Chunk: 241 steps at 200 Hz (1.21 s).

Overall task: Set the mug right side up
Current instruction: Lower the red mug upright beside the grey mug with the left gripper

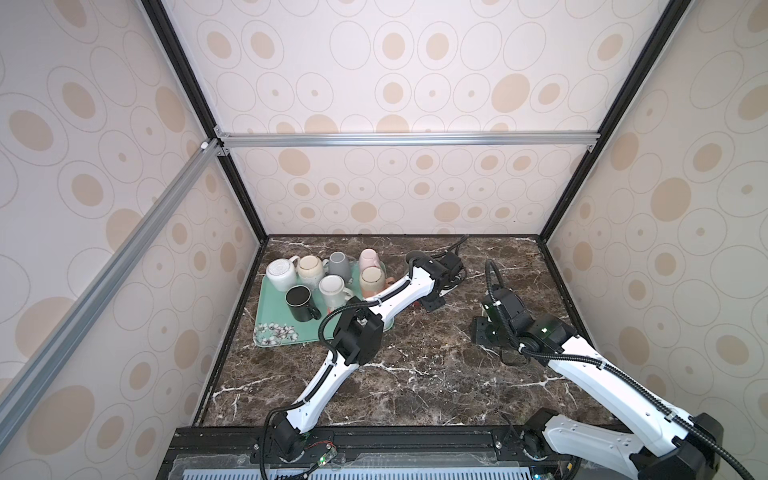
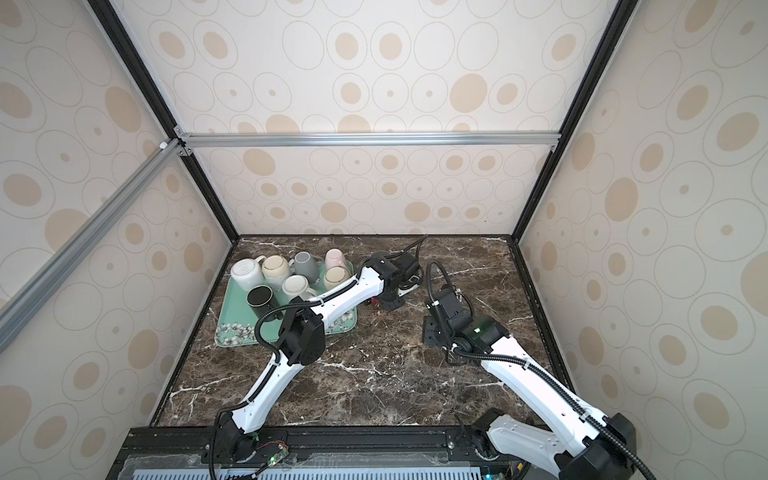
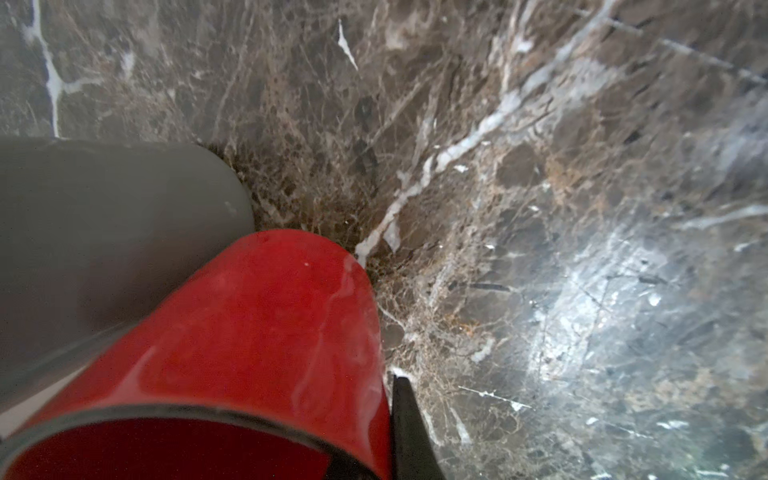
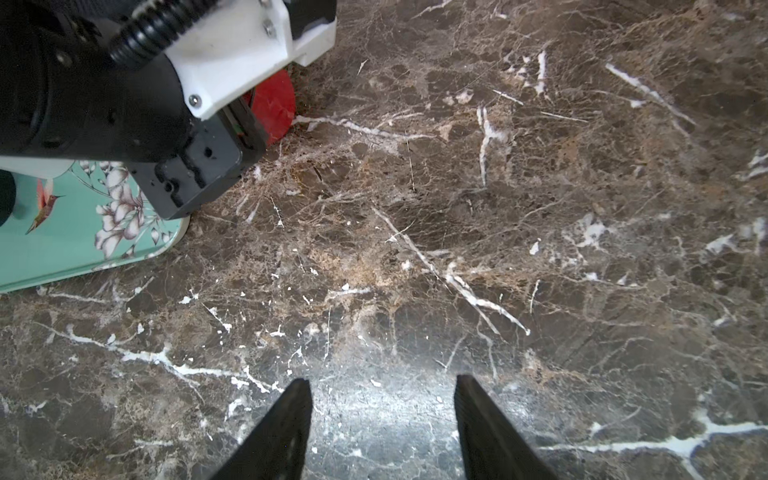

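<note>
mug wall pinched tight by left pincer, right pincer spread over marble table.

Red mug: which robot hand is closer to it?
Left. The left gripper is shut right on the red mug, at its wall. The right gripper hangs open over the bare marble table, well apart from it.

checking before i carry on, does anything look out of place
The red mug is off the green tray, out on the marble tabletop in the shut left gripper; the other mugs sit clustered on the tray.
</note>
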Motion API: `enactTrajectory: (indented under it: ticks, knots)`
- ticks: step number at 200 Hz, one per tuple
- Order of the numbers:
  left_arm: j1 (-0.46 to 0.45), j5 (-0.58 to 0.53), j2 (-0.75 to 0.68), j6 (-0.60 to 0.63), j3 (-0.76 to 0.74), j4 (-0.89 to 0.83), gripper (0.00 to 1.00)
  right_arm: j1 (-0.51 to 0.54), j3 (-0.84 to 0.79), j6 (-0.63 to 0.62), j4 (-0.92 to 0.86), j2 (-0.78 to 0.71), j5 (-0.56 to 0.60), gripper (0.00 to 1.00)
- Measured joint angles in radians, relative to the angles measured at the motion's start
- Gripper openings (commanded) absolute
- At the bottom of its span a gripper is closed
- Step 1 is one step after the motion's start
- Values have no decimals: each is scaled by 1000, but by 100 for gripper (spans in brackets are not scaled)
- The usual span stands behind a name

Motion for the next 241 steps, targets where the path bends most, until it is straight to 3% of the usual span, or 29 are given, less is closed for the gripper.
enactTrajectory:
  ticks: [17,58,109,151,165,194,241]
  knots:
    - [0,-6,0,7,-2,0,0,-4,0,0,33,10,4,59]
    - [7,-18,0,13,-6,0,12,-33,-1,-1,152,29,3,59]
    - [12,-5,0,19,-6,0,3,-70,0,-35,201,84,-8,59]
    - [12,41,-1,27,0,3,4,-79,-1,-41,222,82,-10,59]
    - [12,40,-1,31,0,3,8,-79,-5,-39,233,80,-13,59]
    - [12,20,-1,34,0,11,35,-83,-8,-38,235,79,-21,59]
    - [14,-18,-1,36,16,24,42,-83,-8,-36,232,79,-24,58]
